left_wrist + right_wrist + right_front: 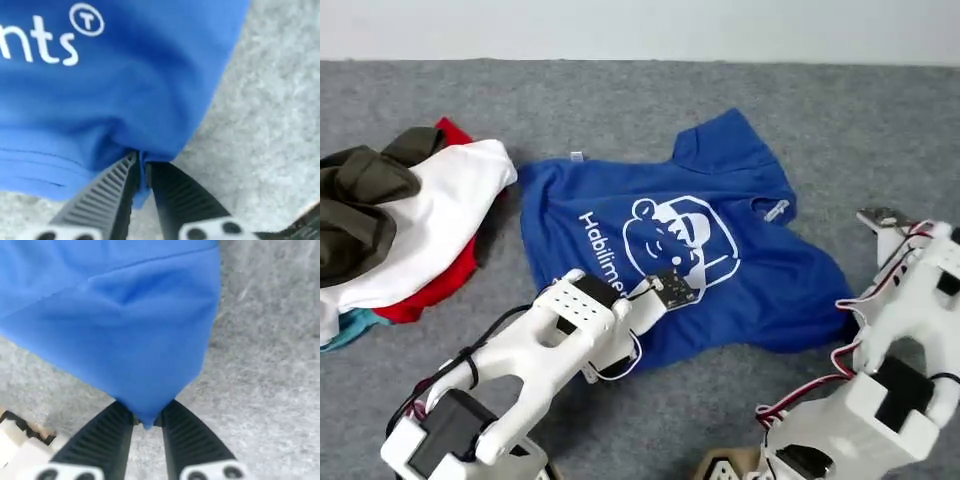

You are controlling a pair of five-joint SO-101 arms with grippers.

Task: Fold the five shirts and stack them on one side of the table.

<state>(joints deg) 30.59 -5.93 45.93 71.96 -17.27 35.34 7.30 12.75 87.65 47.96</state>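
Pinches the hem of the blue shirt (740, 170) in the left jaws, closed tight on the cloth. Clamps another corner of it in the right jaws. Lies spread on the grey tabletop (620, 100) between both jaws. Leaves the heaped shirts (410, 220) well outside the left jaws.

Both arms: white shells, black servo blocks at joints. Left arm (525, 355): perforated wrist housing, black cable loop. Right arm (865, 415): red/white/black wire bundles. Fingers (107, 195) black, ribbed; white bases with dark holes, probably screw seats.
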